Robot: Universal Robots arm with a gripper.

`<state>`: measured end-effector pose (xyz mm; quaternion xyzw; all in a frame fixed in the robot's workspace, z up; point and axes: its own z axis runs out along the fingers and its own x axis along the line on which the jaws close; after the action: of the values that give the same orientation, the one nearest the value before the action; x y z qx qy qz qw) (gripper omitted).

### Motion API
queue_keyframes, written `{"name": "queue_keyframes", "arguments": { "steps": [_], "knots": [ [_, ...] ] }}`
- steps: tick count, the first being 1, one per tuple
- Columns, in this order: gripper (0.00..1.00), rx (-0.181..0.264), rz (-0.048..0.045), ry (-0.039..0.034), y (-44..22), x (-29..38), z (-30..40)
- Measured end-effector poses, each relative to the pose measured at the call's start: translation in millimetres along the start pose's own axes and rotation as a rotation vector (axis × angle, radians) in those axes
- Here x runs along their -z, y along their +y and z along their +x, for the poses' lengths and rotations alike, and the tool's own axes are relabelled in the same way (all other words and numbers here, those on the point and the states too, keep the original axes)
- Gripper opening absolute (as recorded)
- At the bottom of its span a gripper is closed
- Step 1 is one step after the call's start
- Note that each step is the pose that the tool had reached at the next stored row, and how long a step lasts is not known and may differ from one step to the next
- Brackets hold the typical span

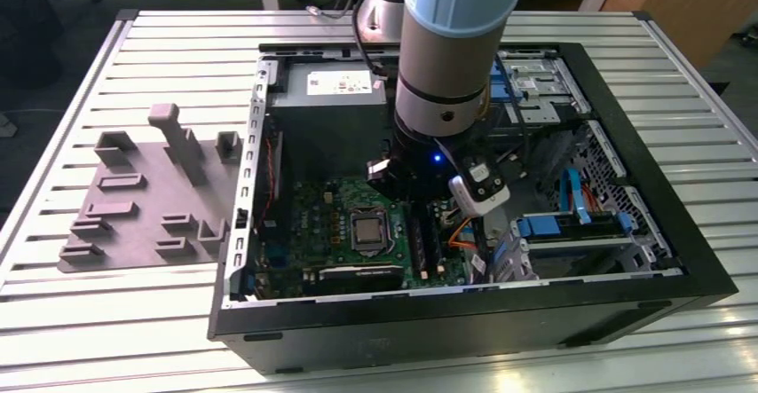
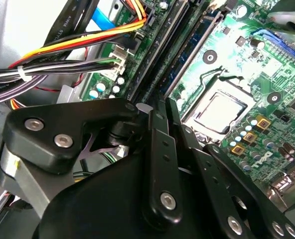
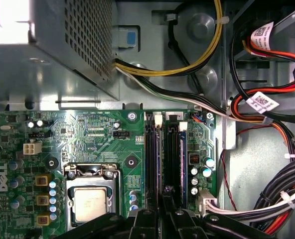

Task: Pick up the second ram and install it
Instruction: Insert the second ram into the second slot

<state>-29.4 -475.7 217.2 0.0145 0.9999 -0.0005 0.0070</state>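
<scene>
Standing on the slatted counter, the open computer case holds the green motherboard; the arm reaches down into it, jaws poised directly over the memory slots; the second ram lies seated in a slot, long axis parallel to its neighbours; the jaws are nearly shut.

Exterior view: high, off the arm, angled down on the open computer case lying on the slatted table; whole case fits. First wrist view: close, straight down on the motherboard. Second wrist view: closer, tilted, past black gripper links. Both wrist views share the processor socket and memory slots.
</scene>
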Motion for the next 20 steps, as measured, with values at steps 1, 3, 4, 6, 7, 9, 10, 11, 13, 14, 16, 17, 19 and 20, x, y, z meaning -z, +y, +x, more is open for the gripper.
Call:
{"name": "queue_keyframes", "arguments": {
  "steps": [1, 3, 4, 6, 7, 9, 10, 11, 13, 14, 16, 17, 19, 20],
  "knots": [
    [0.19, 0.000, -0.0001, 0.0000, 0.0, 2.2, 0.0],
    [0.19, 0.000, -0.0002, -0.0001, 0.0, 7.8, -0.1],
    [0.19, 0.000, -0.0003, -0.0001, 0.0, 10.7, -0.2],
    [0.19, 0.000, 0.0000, 0.0000, 0.0, 16.5, -0.2],
    [0.19, 0.000, -0.0002, -0.0001, 0.0, 18.9, -0.3],
    [0.19, 0.000, -0.0001, -0.0003, 0.0, 23.7, -0.3],
    [0.19, 0.000, -0.0001, -0.0003, 0.0, 25.9, -0.4],
    [0.19, 0.000, -0.0001, -0.0003, 0.0, 27.8, -0.4],
    [0.19, 0.000, -0.0001, -0.0003, 0.0, 30.3, -0.4],
    [0.19, 0.000, -0.0001, -0.0003, 0.0, 31.0, -0.5],
    [0.19, 0.000, -0.0005, -0.0004, 0.0, 31.0, -0.5],
    [0.19, 0.000, -0.0005, -0.0004, 0.0, 31.1, -0.5],
    [0.19, 0.000, -0.0001, -0.0004, 0.0, 31.4, -0.5],
    [0.19, 0.000, -0.0002, -0.0003, 0.0, 31.4, -0.5]
  ]
}}
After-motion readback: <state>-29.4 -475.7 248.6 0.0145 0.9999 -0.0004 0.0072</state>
